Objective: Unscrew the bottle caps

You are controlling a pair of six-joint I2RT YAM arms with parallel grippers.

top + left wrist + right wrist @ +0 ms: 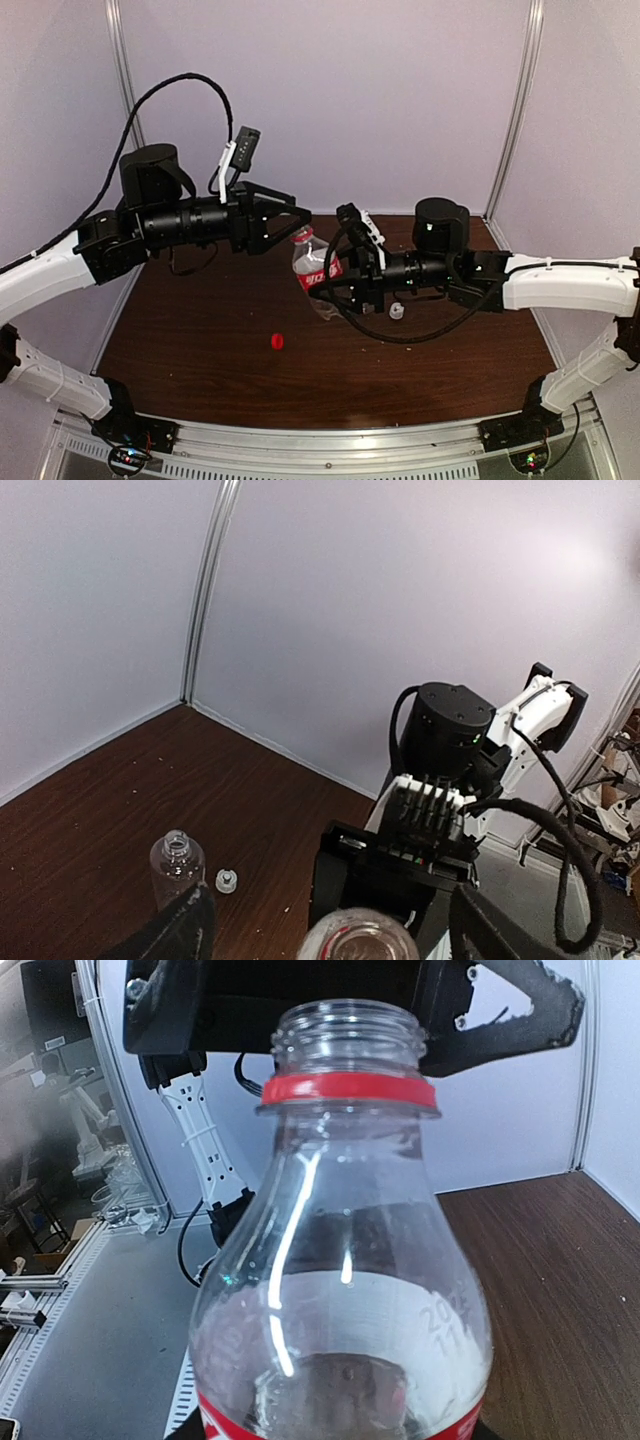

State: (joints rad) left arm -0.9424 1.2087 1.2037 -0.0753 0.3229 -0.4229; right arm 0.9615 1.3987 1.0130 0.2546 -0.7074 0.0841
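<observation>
Dark brown wood-grain table, dotted with pale specks. Plain pale walls on three sides, with metal posts in the back corners.

Left pincer: released, jaws spread wide, level with the mouth of the labelled bottle. In the left wrist view, one finger on each side of that mouth, gaps on both sides, no contact seen.

Right pincer: clenched on the labelled bottle around its lower body, holding it off the table, neck tilted toward the left pincer. Own fingers hidden behind the bottle in the right wrist view.

Labelled bottle: clear, red label, mouth uncapped, red ring below the thread.

Red cap: on edge, apart from the labelled bottle, toward the arm bases and to the left.

Bare bottle: clear, upright on the table, uncapped, left of the labelled bottle's mouth in the left wrist view. White cap on the table just beside it.

Black cable looping under the right arm, below the labelled bottle.
</observation>
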